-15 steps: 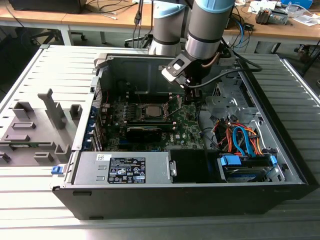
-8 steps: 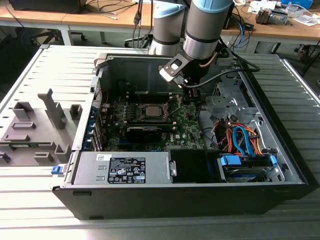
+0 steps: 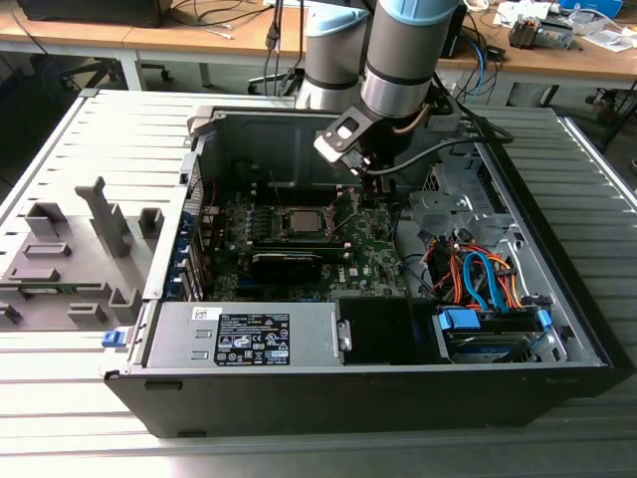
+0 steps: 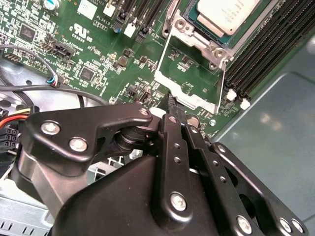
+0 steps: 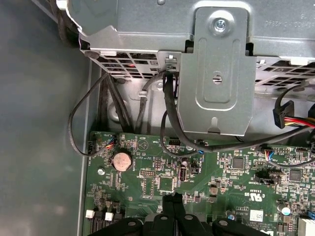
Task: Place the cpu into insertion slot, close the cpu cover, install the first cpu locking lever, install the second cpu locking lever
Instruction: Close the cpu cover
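The cpu [image 4: 226, 14], a square chip with a silver-grey top, sits in the socket on the green motherboard; in the exterior view the cpu [image 3: 299, 221] lies mid-board. The cpu cover [image 4: 184, 91], a silvery frame with an open window, is swung open off the socket, with green board showing through its window. A thin lever rod [image 4: 221, 83] runs along one side of the cover. My gripper [image 4: 171, 102] is shut with nothing visible between its fingers. Its tip hovers just past the open cover's far edge. The gripper [image 5: 173, 199] points at the board, and in the exterior view the gripper [image 3: 376, 187] hangs to the right of the socket.
The open computer case [image 3: 557, 329] lies on a slatted table. Black memory slots [image 4: 266, 44] flank the socket. A metal drive cage [image 5: 216, 73], black cables [image 5: 170, 113] and a coin battery [image 5: 121, 160] are near the gripper. Orange and blue cables [image 3: 478, 274] and a power supply [image 3: 249, 334] fill the front.
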Controlling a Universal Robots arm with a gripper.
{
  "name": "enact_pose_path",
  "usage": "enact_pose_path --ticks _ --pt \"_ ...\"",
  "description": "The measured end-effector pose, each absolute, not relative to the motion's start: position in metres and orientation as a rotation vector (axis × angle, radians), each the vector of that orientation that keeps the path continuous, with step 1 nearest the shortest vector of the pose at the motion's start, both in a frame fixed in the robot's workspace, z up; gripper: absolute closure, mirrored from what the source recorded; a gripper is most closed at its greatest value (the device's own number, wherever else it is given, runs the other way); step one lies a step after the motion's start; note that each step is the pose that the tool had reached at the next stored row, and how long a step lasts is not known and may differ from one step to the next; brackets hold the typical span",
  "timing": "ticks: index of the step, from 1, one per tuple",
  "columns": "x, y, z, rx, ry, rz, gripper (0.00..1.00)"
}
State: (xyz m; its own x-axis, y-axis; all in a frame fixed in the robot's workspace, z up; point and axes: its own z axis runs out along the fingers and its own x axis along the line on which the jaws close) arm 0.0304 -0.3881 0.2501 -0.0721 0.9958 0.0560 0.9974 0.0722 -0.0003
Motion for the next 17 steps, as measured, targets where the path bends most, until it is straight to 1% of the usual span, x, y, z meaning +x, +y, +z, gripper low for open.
enact_pose_path --ticks 17 --pt "0.0205 -0.3881 0.2500 -2.111 -2.270 -0.059 0.89"
